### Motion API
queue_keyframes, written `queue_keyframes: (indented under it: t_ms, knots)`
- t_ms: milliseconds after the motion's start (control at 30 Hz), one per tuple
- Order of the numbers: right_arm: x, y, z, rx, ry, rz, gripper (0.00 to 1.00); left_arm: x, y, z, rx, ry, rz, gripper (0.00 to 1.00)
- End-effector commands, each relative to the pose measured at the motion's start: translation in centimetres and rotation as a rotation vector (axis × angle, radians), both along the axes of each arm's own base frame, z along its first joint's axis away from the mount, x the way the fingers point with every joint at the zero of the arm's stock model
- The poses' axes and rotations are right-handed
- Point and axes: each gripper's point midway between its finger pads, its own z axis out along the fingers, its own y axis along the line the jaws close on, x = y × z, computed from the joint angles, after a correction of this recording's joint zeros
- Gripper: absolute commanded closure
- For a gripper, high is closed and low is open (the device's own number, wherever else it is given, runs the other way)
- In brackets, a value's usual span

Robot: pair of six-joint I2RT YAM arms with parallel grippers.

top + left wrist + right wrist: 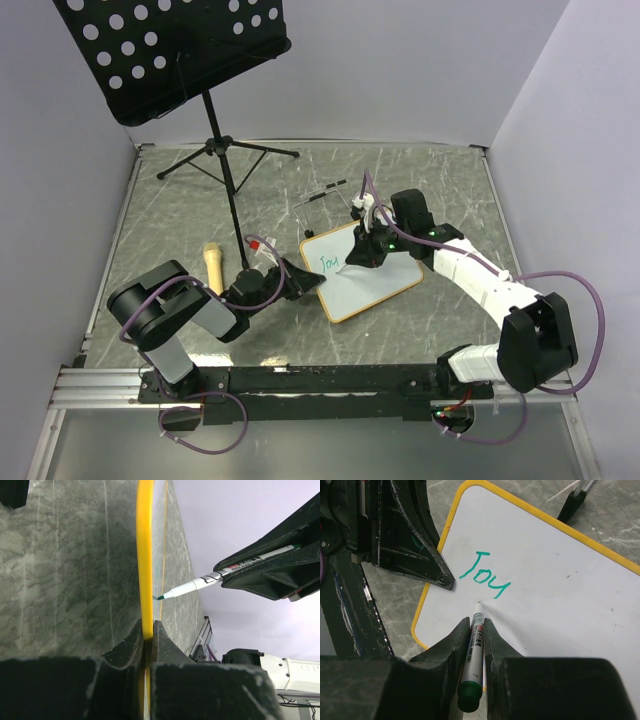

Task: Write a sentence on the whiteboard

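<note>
Whiteboard (375,285) is propped at a tilt on the tabletop (440,190), mid-field between the arms. Left gripper (147,630): jaws pinched on the board's frame edge. Right gripper (476,622): jaws closed narrow on a marker (476,637). One green word (485,577) is written. The tip is poised just under it; contact cannot be told. Writing step judged barely begun. Next: a gap to be left, the tip pressed lightly, the frame braced.

Black left pincer (318,281) and right pincer (350,263), black joints (537,345), pale links (480,281), looping purple cables (597,310).
</note>
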Motion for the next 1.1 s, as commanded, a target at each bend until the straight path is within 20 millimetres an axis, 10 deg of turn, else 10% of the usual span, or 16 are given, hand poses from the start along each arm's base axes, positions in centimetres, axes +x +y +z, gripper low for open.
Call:
queue_keyframes:
  t_ms: [0,1067]
  knots:
    - [0.8,1.1,2.0,0.043,-0.044,0.027,1.0,0.1,0.0,10.8,-0.287,-0.328,-0.002,0.99]
    - [1.4,0.9,1.2,-0.011,-0.049,0.006,1.0,0.0,-0.1,10.8,-0.284,-0.33,-0.007,0.99]
